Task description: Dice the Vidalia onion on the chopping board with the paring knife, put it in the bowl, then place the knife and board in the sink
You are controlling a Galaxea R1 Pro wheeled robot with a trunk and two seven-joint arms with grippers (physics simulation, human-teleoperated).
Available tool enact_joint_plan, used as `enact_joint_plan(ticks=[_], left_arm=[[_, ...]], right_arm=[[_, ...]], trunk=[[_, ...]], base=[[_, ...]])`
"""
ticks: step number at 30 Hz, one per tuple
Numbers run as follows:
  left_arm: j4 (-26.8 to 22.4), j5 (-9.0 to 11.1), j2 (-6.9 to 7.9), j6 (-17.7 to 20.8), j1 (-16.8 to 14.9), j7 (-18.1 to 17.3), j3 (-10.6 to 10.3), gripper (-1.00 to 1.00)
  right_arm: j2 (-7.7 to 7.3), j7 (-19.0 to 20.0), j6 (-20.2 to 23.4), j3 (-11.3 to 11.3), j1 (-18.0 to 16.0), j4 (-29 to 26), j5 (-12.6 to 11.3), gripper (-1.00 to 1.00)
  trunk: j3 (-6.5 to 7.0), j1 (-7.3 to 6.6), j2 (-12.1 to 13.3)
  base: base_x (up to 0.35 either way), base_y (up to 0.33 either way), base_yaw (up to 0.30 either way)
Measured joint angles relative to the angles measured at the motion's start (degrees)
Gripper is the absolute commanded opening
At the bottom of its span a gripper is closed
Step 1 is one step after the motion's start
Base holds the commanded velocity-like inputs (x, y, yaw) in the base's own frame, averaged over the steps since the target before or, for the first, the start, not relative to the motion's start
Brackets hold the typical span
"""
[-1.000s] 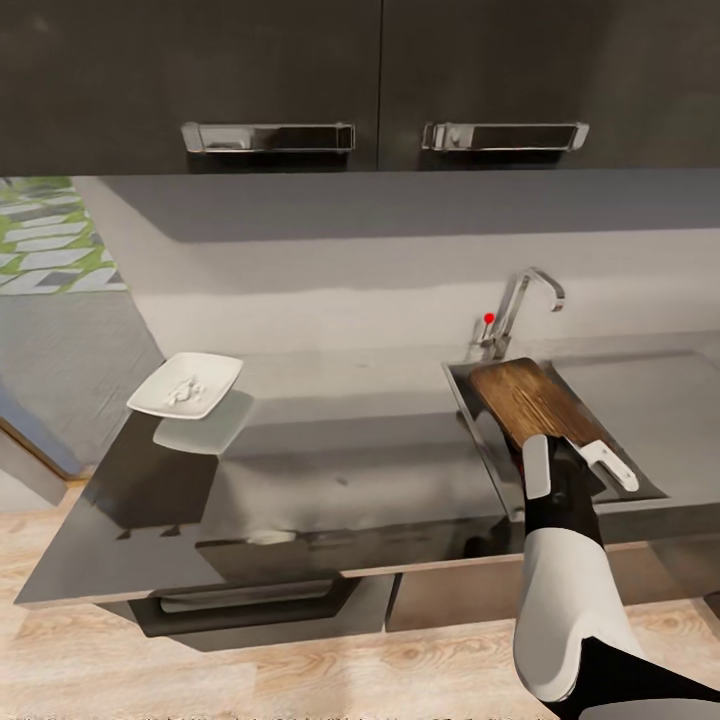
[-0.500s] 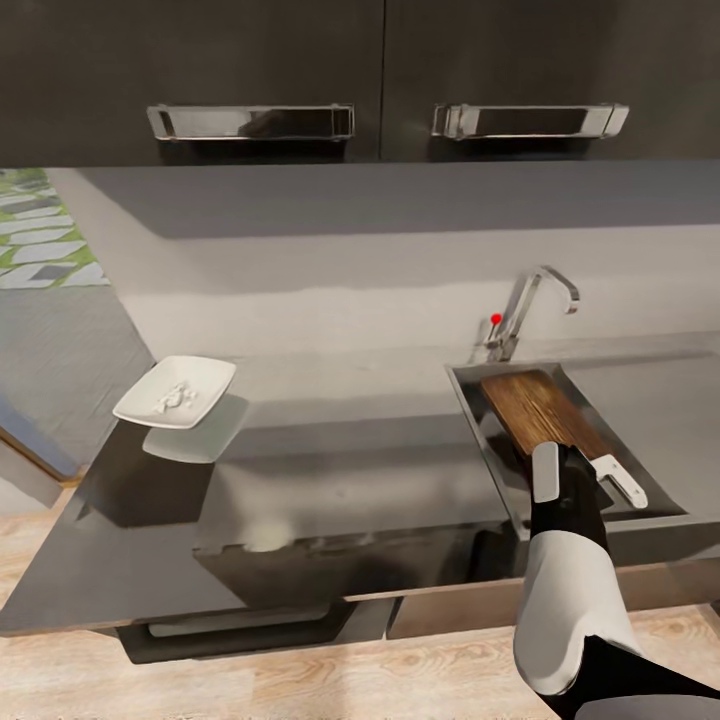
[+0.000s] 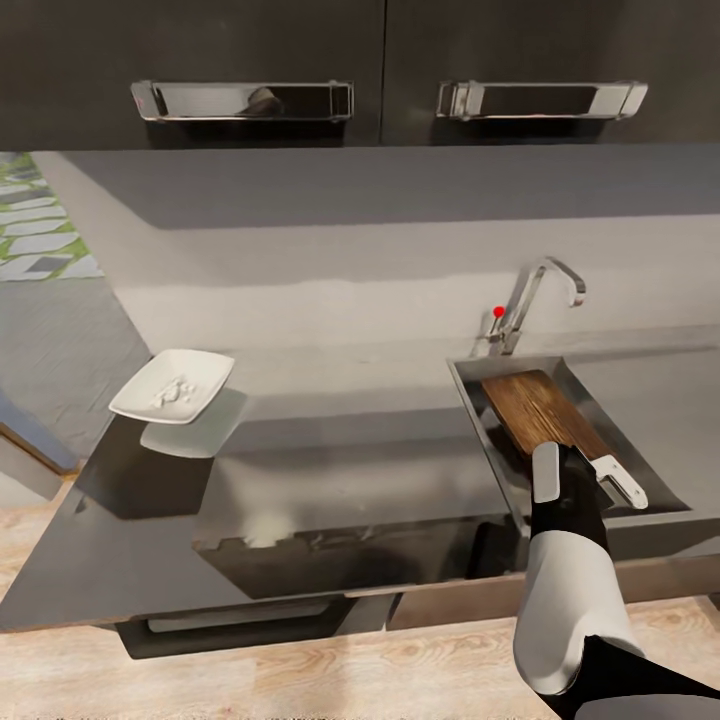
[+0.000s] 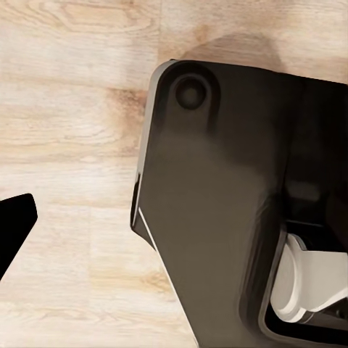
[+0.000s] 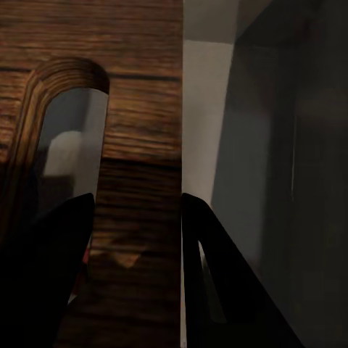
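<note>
The dark-brown chopping board (image 3: 540,410) is held over the sink (image 3: 470,400) at the right of the countertop (image 3: 350,470). My right gripper (image 3: 580,470) is down at the board's near end. In the right wrist view the gripper (image 5: 138,210) is shut on the chopping board (image 5: 138,109): its dark fingers (image 5: 217,290) pinch the strip between the handle slot (image 5: 69,138) and the edge. A red sliver (image 5: 83,254) shows by one finger; the paring knife is otherwise hidden. The white bowl (image 3: 172,385) holds pale diced onion (image 3: 172,392) at the far left. One finger (image 4: 14,225) of my left gripper hangs over the floor, spread wide.
The curved faucet (image 3: 535,290) with its red knob (image 3: 498,311) stands behind the sink. Dark wall cabinets with chrome handles (image 3: 245,100) hang above. The drainboard (image 3: 660,400) lies right of the basin. My dark base (image 4: 217,181) sits on the wooden floor (image 3: 300,680).
The head view has shifted a little, so the whole scene sits slightly differently. The right gripper and the board keep about the same place over the sink.
</note>
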Motion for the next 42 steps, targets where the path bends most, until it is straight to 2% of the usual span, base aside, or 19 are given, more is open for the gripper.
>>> enact_joint_plan(ticks=[13, 42], left_arm=[[0.0, 0.0, -0.01, 0.0, 0.0, 0.0, 0.0, 1.00], [0.1, 0.0, -0.01, 0.0, 0.0, 0.0, 0.0, 1.00]], right_arm=[[0.00, 0.0, 0.0, 0.0, 0.0, 0.0, 0.0, -1.00], [0.00, 0.0, 0.0, -0.1, 0.0, 0.0, 0.0, -1.00]], trunk=[[-1.20, -0.01, 0.0], [-3.88, 0.00, 0.0]], base=[[0.111, 0.000, 0.000], [0.002, 0.000, 0.000]])
